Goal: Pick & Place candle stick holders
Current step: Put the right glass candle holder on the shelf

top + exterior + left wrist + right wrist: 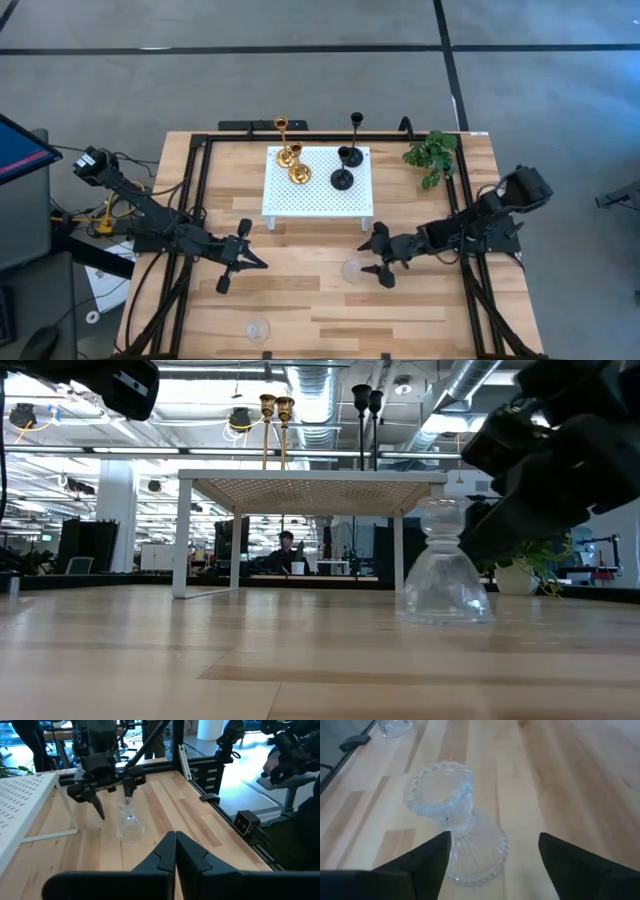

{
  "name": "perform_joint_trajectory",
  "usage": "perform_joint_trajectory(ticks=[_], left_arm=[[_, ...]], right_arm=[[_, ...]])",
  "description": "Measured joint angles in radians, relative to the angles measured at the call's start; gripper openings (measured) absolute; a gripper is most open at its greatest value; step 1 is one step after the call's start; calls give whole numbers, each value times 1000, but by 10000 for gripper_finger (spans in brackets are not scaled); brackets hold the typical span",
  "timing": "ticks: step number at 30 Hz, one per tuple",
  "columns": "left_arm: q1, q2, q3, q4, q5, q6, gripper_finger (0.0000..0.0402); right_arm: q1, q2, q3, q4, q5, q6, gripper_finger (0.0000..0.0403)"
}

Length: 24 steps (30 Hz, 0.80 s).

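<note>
Four holders, two gold [291,155] and two black [347,160], stand on the platform [318,200]. Two glass remain on the table [300,300]: one [352,270] at the open right gripper [384,256], one [258,329] near the front edge. Left gripper [233,268] closed, empty.

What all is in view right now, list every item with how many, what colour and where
Gold candle stick holders: two, shiny gold, left part of the white platform, near its far edge.
Black candle stick holders: two, black, right part of the platform.
Clear glass holder: one, clear, upright on the table in front of the platform, just ahead of the right gripper's fingers.
Second glass holder: one, clear, near the table's front edge.
White perforated platform: one, white, on legs, far middle of the table.
Plant sprig: one, green, far right corner.
Table: one, light wood with a black frame.
People: several, one seated far behind the table, others around it.
Left gripper: dark, shut, front left, empty.
Right gripper: dark, open, near the glass holder.
</note>
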Motion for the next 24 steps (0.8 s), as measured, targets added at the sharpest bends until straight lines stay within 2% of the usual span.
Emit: perform_joint_trajectory(ticks=[9,24], left_arm=[[0,0,0,0,2,-4,5],[0,0,0,-1,2,-30,8]], right_arm=[[0,118,124,0,-173,4,299],[-2,130,196,0,-171,0,299]])
